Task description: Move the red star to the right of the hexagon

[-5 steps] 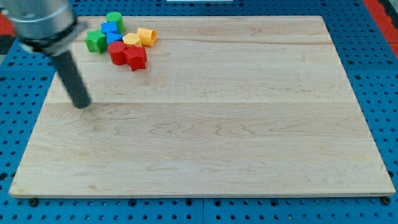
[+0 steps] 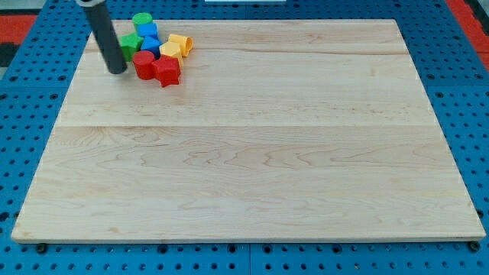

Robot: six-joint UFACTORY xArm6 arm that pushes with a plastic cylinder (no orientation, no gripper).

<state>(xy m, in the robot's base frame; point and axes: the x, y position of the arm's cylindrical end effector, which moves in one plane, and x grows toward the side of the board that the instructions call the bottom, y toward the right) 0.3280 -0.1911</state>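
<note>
The red star [image 2: 167, 70] lies at the lower right of a tight cluster near the board's top left corner. A rounded red block [image 2: 143, 65] touches its left side; whether it is the hexagon I cannot tell. Above them sit two yellow blocks [image 2: 170, 52] [image 2: 180, 43], two blue blocks [image 2: 150, 46] [image 2: 147, 32] and a green block [image 2: 141, 20]. Another green block [image 2: 131, 45] is partly hidden behind my rod. My tip [image 2: 116, 71] rests on the board just left of the rounded red block, a small gap away.
The wooden board [image 2: 252, 153] lies on a blue perforated table. The board's left edge [image 2: 65, 107] runs close to my tip, and its top edge is just above the cluster.
My tip has moved up and to the right, from the board's left edge to beside the cluster. The left green block and the blue blocks have shifted slightly right. The red blocks have not moved.
</note>
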